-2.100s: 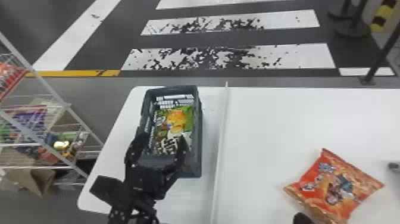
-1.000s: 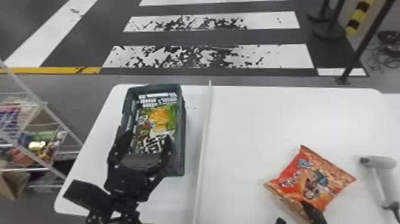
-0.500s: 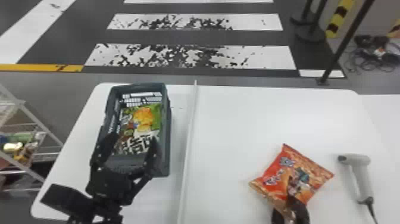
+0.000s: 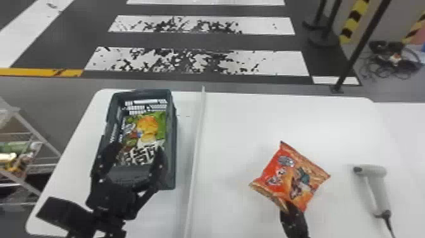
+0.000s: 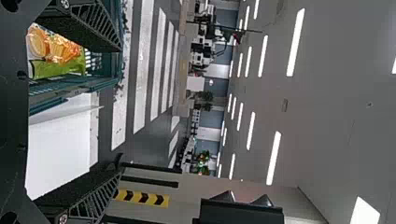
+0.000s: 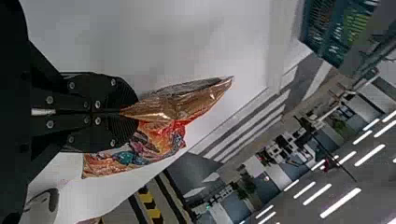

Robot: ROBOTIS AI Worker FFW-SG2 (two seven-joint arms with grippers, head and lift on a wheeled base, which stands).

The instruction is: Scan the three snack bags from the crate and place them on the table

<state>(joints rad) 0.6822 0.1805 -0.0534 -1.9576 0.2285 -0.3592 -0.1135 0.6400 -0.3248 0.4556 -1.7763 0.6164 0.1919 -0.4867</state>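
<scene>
Where the counter [image 4: 66,190] ends toward nine o'clock in the head view, the dark crate [image 4: 173,133] holds a green snack bag [image 4: 159,122] at its twelve o'clock and a black-and-white one [image 4: 136,156] nearer six. The left pincer [image 5: 122,109] stands spread at the crate's six o'clock end, empty, its tips above the near part; best leave it hovering clear of the rim until the orange bag is dealt with. Next comes the pale divider [image 4: 195,152], running from twelve to six. Beyond it, toward four o'clock from the head view's middle, the orange snack bag [image 4: 291,177] has its near edge pinched in the right pincer [image 6: 135,112], picture side up. It clears the counter. The step seems to be presenting this bag for scanning: I'd hold it by the seam, move slowly so the limp film doesn't swing or slip, and turn the code flat toward the reader. The scanner [image 4: 378,186] lies at the bag's three o'clock, well placed, though its cord could snag.
</scene>
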